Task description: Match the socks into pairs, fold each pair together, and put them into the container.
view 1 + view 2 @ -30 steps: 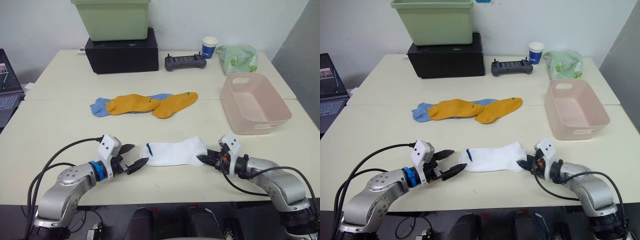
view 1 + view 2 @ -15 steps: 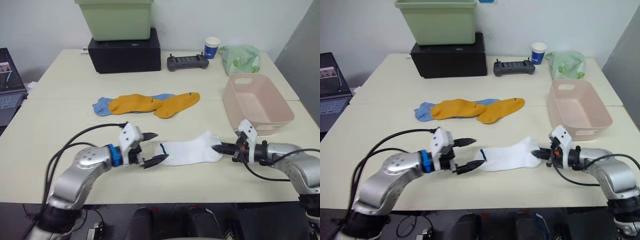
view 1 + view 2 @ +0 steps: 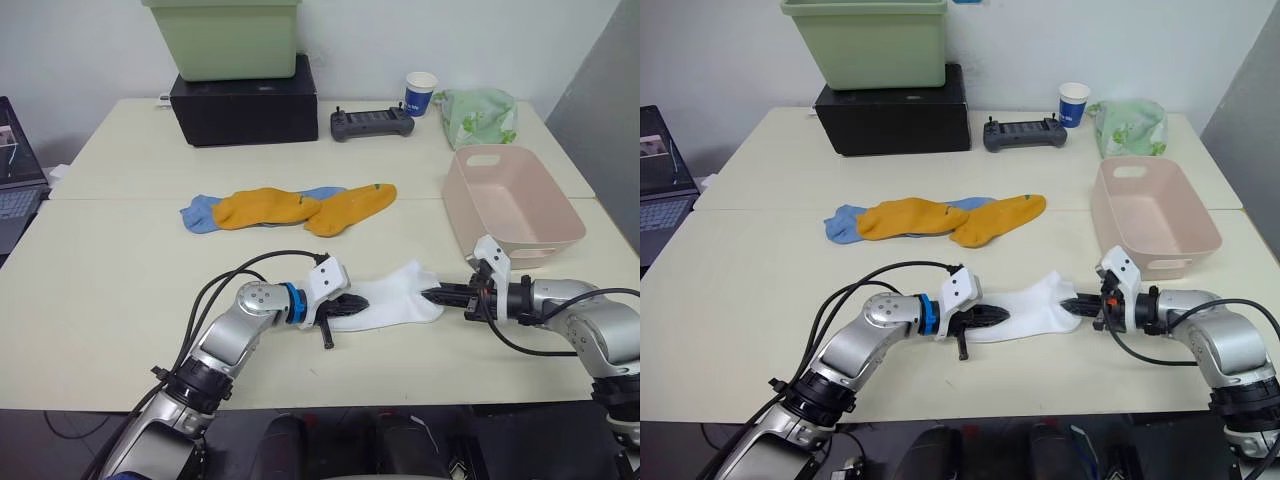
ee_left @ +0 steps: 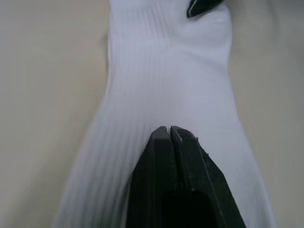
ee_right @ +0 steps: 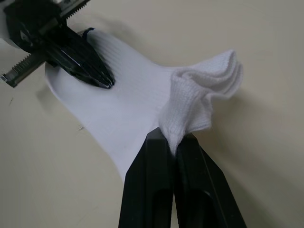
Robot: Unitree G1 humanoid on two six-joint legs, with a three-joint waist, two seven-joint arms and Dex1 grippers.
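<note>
The right hand (image 5: 173,142) is clamped on the cuff end of the white socks (image 3: 392,299), with a bunch of knit puckered up between its black fingers (image 5: 149,190). The left hand (image 3: 345,303) lies on the toe end of the same socks, its fingers closed tip to tip over the fabric; whether they hold any cloth or merely press it down, I cannot tell. The white socks lie flat on the worktop (image 3: 100,290), long axis running across the robot from left hand to right hand, so the two hands face each other along it. A fold, as I judge it, means carrying one end over the other along that line.

The container (image 3: 505,205) stands beyond and just outside the right hand, making the right arm the nearer one for the drop. The mustard-orange socks (image 3: 300,209) lie well apart toward the far side, overlapping the light blue socks (image 3: 198,214), not yet paired.
</note>
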